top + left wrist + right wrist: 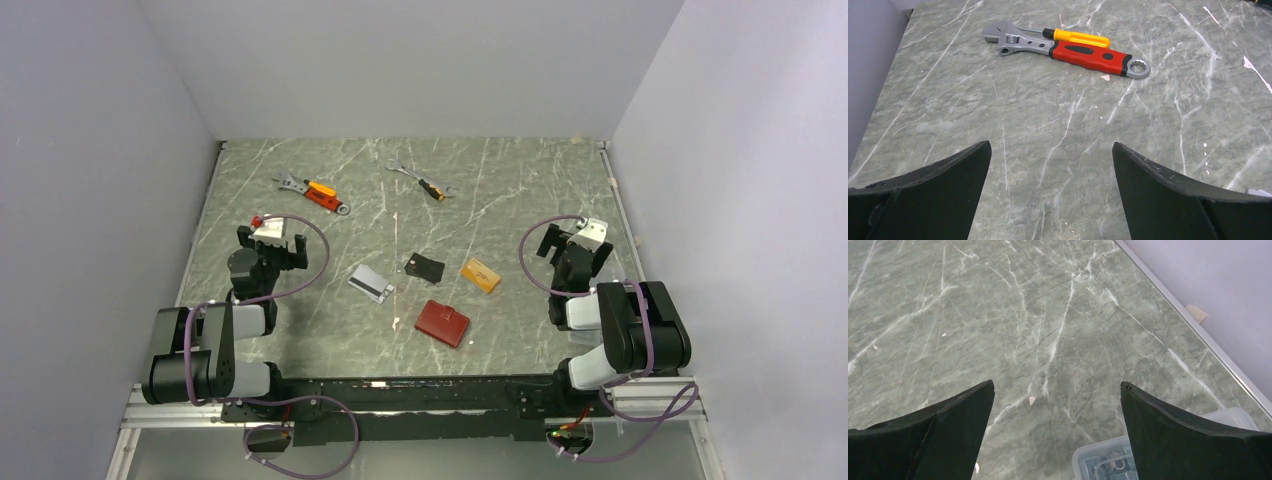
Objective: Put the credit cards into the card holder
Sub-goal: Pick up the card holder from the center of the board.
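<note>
The closed red card holder lies near-centre on the tabletop, the silver card, black card and orange-gold card loose just beyond it, while the left hand and right hand gape wide, empty.

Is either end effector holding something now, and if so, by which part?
Nothing is held. The left end effector and the right end effector are both open and empty; the credit cards and the card holder lie apart from them.
</note>
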Action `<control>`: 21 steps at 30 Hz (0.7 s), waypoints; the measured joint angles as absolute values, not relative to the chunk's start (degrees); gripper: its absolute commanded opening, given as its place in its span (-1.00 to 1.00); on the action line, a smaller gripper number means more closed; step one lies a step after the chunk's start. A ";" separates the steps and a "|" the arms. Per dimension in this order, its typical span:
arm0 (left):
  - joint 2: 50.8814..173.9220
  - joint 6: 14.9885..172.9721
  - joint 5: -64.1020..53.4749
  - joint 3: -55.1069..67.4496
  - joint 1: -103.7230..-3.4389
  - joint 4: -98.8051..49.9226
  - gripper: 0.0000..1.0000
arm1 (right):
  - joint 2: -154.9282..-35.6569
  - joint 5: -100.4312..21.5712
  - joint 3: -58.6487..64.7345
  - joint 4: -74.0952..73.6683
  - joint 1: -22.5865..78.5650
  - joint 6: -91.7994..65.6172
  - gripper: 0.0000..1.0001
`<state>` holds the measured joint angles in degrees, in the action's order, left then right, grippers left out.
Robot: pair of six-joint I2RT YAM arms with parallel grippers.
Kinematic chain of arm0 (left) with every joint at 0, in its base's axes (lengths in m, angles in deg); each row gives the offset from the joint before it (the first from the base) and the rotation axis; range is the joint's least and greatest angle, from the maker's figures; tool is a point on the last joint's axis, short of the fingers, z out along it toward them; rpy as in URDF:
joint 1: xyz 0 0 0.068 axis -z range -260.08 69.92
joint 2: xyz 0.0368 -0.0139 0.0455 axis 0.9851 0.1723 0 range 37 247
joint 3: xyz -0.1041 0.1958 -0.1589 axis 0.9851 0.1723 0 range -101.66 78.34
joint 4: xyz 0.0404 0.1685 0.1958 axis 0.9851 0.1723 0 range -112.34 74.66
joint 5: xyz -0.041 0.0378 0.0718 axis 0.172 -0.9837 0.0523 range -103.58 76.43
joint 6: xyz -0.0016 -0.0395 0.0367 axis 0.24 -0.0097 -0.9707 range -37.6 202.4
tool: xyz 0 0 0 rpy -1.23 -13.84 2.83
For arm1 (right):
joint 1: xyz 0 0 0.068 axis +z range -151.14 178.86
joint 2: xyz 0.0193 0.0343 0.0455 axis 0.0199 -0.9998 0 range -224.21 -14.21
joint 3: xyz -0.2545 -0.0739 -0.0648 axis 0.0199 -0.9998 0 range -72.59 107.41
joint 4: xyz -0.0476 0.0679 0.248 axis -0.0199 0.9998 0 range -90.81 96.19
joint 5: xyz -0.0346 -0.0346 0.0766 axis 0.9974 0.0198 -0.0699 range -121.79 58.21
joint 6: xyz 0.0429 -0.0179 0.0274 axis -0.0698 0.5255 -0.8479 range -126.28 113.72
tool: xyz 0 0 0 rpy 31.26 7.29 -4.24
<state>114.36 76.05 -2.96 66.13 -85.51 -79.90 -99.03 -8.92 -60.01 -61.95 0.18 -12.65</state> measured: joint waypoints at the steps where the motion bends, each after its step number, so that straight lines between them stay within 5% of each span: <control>1: 114.34 76.05 -2.96 66.13 -85.51 -79.90 0.97 | -99.03 -8.92 -60.01 -61.95 0.18 -12.65 0.99; 14: 114.21 76.03 -2.92 66.00 -85.51 -79.40 0.97 | -98.52 -8.70 -59.99 -61.36 0.56 -12.21 0.99; 21: 110.29 74.28 0.91 42.77 -85.51 -44.07 0.97 | -89.48 -3.39 -46.92 -38.44 7.05 -13.92 0.99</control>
<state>110.29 74.28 0.91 42.77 -85.51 -44.07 -89.48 -3.39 -46.92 -38.44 7.05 -13.92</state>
